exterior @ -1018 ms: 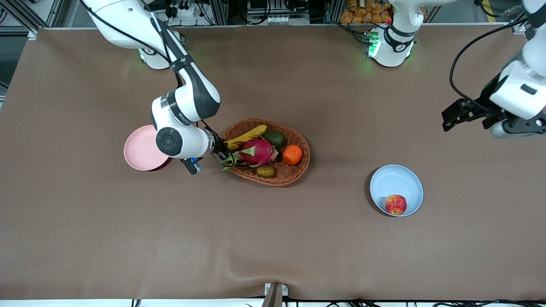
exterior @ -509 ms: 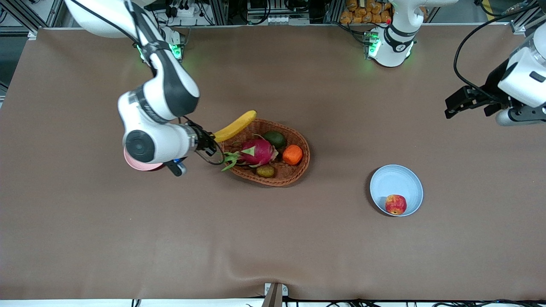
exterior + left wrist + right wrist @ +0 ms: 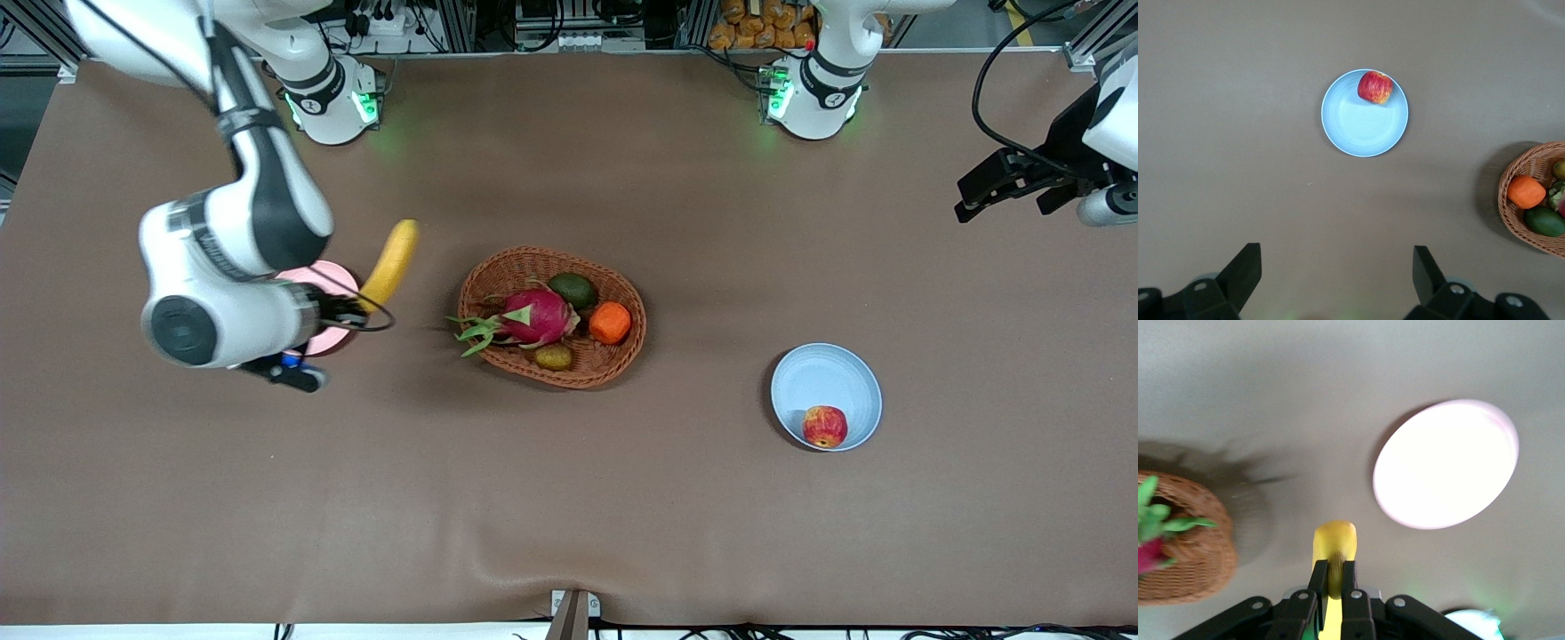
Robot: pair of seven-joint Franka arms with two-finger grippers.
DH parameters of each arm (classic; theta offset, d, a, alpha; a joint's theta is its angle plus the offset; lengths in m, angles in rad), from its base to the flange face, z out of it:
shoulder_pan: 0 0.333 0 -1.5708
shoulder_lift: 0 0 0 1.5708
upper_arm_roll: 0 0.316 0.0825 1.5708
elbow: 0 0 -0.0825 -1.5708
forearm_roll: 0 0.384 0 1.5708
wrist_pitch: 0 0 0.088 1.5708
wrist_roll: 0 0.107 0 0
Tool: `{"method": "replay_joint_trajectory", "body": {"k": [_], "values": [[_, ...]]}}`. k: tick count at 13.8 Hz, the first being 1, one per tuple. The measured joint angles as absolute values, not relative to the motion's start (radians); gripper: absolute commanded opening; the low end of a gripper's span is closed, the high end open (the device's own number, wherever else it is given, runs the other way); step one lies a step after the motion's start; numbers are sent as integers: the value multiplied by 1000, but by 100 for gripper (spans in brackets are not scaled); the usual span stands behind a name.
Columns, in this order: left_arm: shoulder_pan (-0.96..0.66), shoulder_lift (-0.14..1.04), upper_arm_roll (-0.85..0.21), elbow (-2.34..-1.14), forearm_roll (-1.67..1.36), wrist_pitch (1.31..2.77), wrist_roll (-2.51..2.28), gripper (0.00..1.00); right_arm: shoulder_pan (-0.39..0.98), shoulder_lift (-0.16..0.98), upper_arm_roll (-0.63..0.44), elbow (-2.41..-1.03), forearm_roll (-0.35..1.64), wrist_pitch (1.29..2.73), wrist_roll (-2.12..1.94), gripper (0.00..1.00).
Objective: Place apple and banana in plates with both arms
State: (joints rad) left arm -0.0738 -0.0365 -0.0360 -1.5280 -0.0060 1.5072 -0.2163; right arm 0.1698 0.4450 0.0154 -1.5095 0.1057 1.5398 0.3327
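Table (image 3: pixel 569 498) covered in a brown matte sheet, slightly rippled at the edge nearest the front camera; directly on it: pink plate (image 3: pixel 333 277) toward the right arm's end, partly hidden by that arm; oval wicker basket (image 3: pixel 613 366) near the middle; blue plate (image 3: pixel 822 380) toward the left arm's end, nearer the front camera than the basket.

The front camera hangs high across the brown table (image 3: pixel 569 498), facing the two arm bases and taking in the whole tabletop. The left wrist camera looks straight down from well above the round pale blue plate (image 3: pixel 1365 113), catching an edge of the oval brown wicker basket (image 3: pixel 1511 200). The right wrist camera sits closer, angled onto the round pale pink plate (image 3: pixel 1445 463). All three views share the basket.
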Motion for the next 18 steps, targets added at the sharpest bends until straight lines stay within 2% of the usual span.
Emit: {"method": "replay_joint_trajectory", "body": {"k": [4,10,18], "values": [[-76,-39,-36,-1531,-6,1507,-216,100,31,446,13,-1568,63,1624,6,0],[-79,-84,-51,-1532,-6,1457,-216,100,24,455,24,-1724,-16,1871,-51,0],[-78,-90,-59,-1537,-6,1451,-216,100,25,475,27,-1747,-57,1891,-50,0]]}}
